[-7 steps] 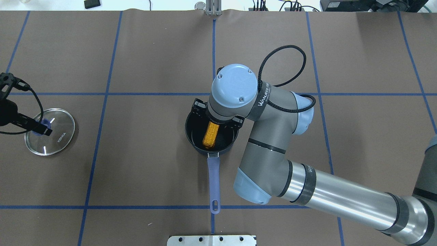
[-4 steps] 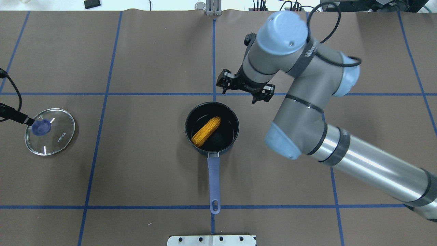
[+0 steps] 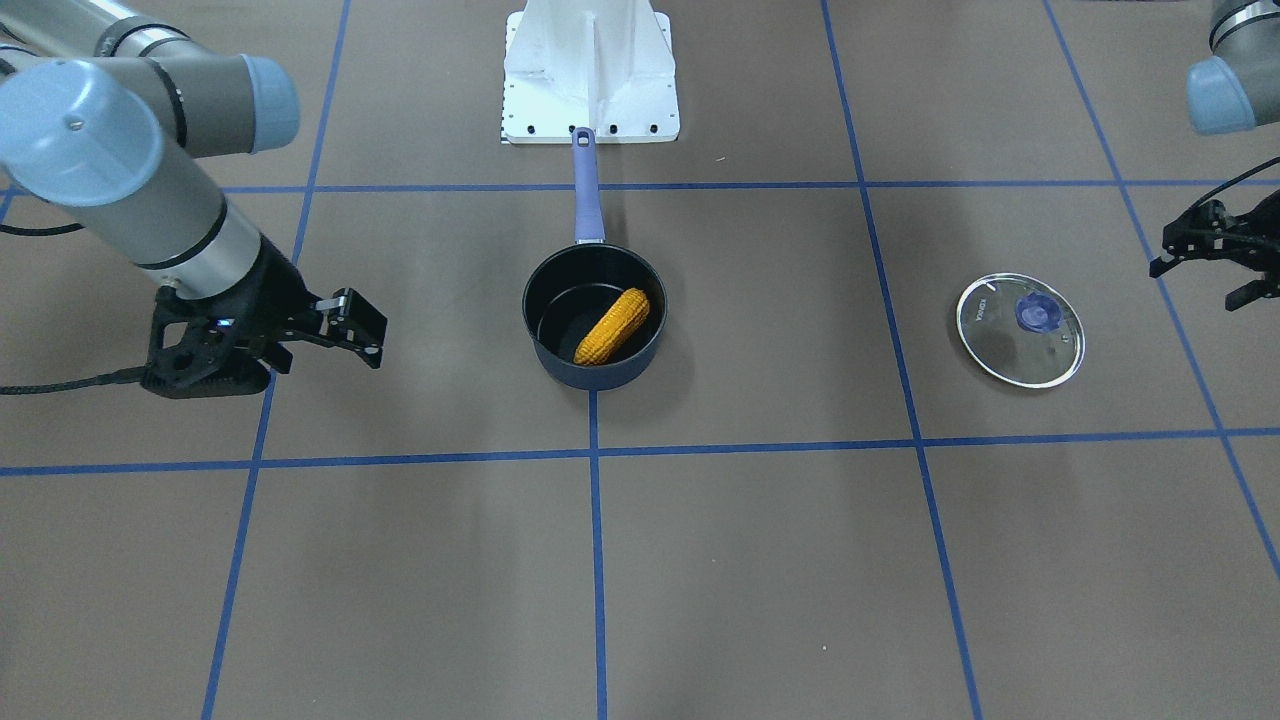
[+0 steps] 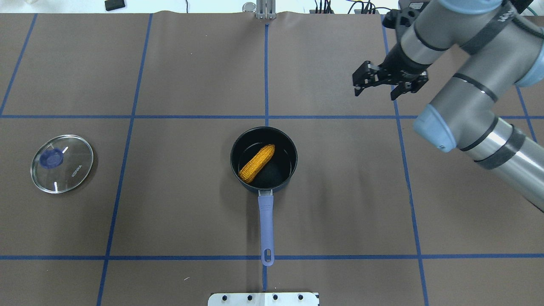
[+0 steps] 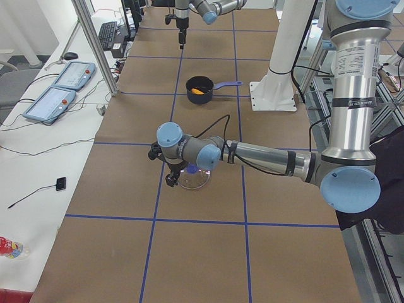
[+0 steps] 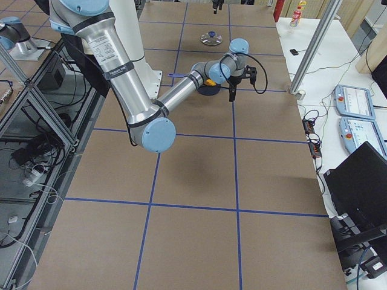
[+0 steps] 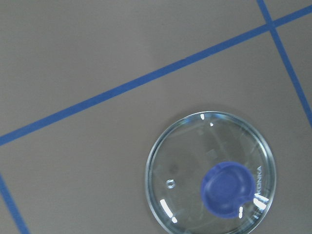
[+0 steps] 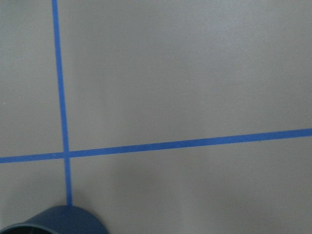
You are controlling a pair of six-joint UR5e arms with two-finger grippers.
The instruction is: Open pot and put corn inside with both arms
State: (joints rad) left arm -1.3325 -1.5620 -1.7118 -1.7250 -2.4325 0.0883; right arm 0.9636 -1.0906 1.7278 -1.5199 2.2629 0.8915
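The pot's lavender handle (image 4: pixel 266 221) points back at the robot's base, along the centre tape line. The pot (image 4: pixel 281 171) itself stands open on the table (image 4: pixel 170 204), a small dark navy pan with a black inside. The corn (image 4: pixel 257 163) lies in it, slanted across the floor, yellow-orange with bumpy kernel rows, and reaches nearly from wall to wall. Level with the pot, well off to the robot's left, the glass lid (image 4: pixel 62 164) lies flat, knob up. The left gripper (image 3: pixel 1195 285) hangs just outside the lid, fingers apart, holding nothing. Farther out, beyond the cross line and to the right, the right gripper (image 4: pixel 375 94) hovers with jaws wide and empty.
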